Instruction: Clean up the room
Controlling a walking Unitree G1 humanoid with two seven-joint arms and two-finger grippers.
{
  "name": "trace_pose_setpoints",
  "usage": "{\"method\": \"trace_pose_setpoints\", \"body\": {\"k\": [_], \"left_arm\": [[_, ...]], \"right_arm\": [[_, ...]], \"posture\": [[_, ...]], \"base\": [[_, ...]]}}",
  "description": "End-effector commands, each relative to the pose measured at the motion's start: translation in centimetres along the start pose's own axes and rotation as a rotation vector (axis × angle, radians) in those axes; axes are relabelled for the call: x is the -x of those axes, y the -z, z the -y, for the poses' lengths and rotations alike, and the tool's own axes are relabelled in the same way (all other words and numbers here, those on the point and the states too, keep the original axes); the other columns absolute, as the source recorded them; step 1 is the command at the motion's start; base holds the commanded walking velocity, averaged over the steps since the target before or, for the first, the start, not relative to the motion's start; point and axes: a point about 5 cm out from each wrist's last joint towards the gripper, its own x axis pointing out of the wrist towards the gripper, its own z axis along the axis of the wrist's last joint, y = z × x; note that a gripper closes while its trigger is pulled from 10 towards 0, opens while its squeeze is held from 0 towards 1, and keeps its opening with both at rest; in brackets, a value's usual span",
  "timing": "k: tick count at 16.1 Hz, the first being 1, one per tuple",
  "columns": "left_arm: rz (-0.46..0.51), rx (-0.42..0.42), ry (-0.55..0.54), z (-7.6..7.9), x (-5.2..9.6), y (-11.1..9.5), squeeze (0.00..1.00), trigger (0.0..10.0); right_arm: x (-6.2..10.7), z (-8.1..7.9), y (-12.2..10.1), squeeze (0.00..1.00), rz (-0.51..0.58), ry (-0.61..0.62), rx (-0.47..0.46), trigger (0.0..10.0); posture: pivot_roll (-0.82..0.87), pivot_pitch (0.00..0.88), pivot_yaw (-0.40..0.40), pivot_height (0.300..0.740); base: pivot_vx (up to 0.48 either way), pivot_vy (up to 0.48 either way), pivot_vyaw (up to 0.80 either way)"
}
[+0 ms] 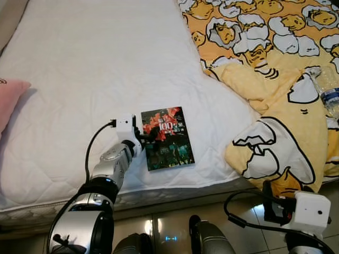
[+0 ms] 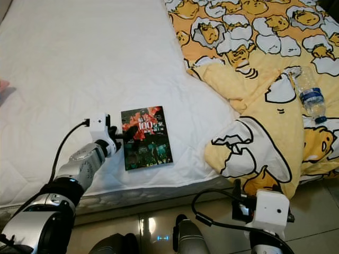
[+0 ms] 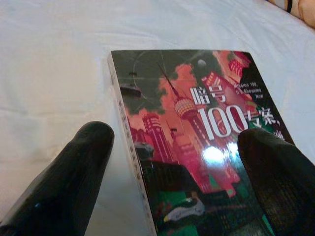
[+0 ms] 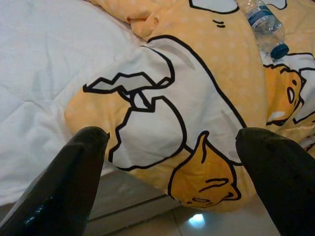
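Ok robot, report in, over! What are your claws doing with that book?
Left claw open, straddling the book's near left edge on the white mattress. Right claw open, idle by the yellow duvet. Book unobstructed.

Silver arms, black-fingered left pincer point(image 1: 150, 135)

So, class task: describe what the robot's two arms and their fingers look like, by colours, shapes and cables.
Each arm is silver metal with a black band at the joint. The left arm ends in a white boxy wrist block, with a black cable looping into it. The right arm's white block has a small round dark spot and a curling black cable. Both the left gripper and right gripper have two thick, rounded black fingers.
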Motion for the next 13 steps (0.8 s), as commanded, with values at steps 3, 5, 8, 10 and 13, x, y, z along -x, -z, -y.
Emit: {"method": "trace_pose_setpoints", "body": {"k": [3,5,8,10,13], "left_arm": [[-0.063,-0.009,0.012,0.3,0.4,2.0,0.00,10.0],[-0.073,0.004,0.013,0.7,0.4,2.7,0.00,10.0],[-0.088,0.029,0.020,1.1,0.5,3.4,0.00,10.0],[-0.126,0.050,0.011,1.2,0.5,4.2,0.00,10.0],[-0.181,0.147,-0.009,1.4,0.2,4.8,0.00,10.0]], "right_arm": [[0.1,0.0,0.5,0.00,-0.014,0.001,0.003,10.0],[0.0,0.0,0.5,0.00,-0.013,0.000,0.005,10.0],[-0.1,0.1,0.6,0.00,-0.013,0.003,0.007,10.0],[-0.1,0.1,0.3,0.00,0.003,0.008,0.013,10.0],[-0.5,0.0,-0.3,0.00,0.024,0.001,0.019,10.0]], "posture": [[-0.20,0.174,0.040,0.736],[-0.20,0.168,0.038,0.736],[-0.21,0.167,0.037,0.736],[-0.21,0.168,0.033,0.736],[-0.21,0.177,0.025,0.736]], "base": [[0.000,0.000,0.00],[0.000,0.000,0.00],[0.000,0.000,0.00],[0.000,0.000,0.00],[0.000,0.000,0.00]]}}
